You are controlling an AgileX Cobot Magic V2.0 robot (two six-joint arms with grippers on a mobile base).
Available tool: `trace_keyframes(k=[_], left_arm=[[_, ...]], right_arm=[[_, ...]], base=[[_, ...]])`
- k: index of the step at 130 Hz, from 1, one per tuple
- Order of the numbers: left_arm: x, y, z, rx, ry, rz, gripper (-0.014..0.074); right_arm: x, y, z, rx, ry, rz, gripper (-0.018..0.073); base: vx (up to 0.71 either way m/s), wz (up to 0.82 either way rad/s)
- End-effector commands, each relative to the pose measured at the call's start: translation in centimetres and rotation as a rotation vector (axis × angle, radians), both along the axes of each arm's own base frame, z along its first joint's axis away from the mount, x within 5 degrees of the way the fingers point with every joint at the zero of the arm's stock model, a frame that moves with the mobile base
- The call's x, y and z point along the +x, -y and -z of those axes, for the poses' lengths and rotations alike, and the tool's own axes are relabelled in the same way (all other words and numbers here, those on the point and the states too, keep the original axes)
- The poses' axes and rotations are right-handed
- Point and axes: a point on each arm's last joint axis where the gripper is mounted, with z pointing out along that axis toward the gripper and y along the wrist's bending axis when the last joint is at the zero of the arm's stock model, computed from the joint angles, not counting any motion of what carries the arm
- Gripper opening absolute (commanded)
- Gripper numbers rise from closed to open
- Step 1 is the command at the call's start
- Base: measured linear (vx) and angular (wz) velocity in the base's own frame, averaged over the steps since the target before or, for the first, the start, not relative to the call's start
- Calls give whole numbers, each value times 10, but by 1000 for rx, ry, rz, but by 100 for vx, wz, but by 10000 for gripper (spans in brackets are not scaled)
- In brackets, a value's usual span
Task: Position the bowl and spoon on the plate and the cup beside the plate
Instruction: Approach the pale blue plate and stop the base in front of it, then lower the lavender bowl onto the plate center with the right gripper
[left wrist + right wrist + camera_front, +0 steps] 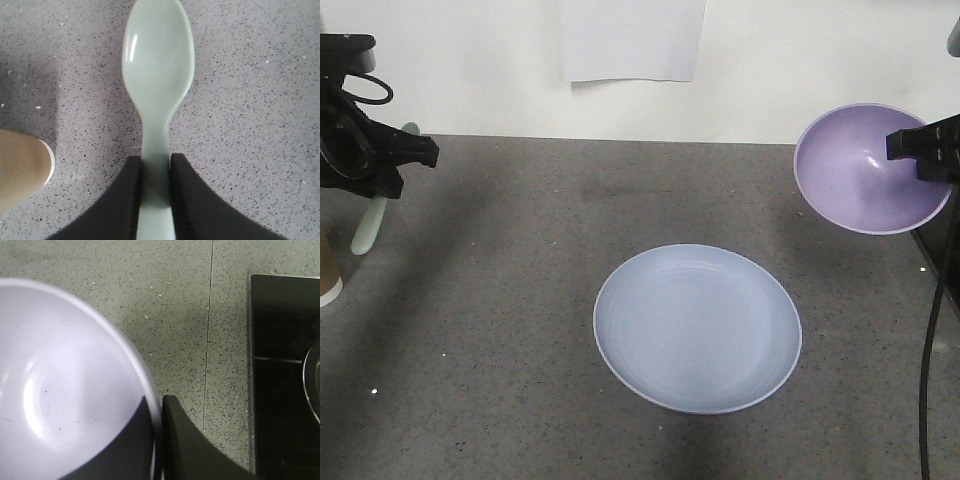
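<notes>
The pale blue plate lies flat in the middle of the table with nothing on it. At the right, the lavender bowl hangs tilted in the air, its inside facing the front camera; my right gripper is shut on its rim, one finger inside and one outside. At the left, my left gripper is shut on the handle of the mint-green spoon, held above the table with its scoop pointing away. The brown cup stands at the far left edge, partly cut off.
A sheet of white paper hangs on the back wall. A black panel with a metal rim lies at the table's right side, below the bowl. A black cable hangs down at the right edge.
</notes>
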Motion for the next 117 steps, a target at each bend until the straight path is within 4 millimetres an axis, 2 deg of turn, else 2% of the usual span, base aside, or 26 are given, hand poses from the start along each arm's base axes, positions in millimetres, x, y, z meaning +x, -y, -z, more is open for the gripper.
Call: trace_keyframes(k=[1, 37, 60, 87, 117], left_arm=[[-7, 1, -23, -14, 99, 3, -8], [-7, 1, -23, -14, 99, 3, -8], [-7, 1, -23, -14, 99, 3, -8], [-7, 1, -23, -14, 99, 3, -8], [-7, 1, -23, -14, 99, 3, -8]], right_arm=[[-5, 1, -23, -4, 121, 6, -1], [-3, 0, -24, 7, 139, 9, -1], [-2, -11, -17, 128, 71, -38, 0], [7, -51, 12, 139, -100, -255, 13], [16, -97, 39, 122, -195, -390, 33]], base=[[0, 0], [0, 0], [0, 0], [0, 0], [0, 0]])
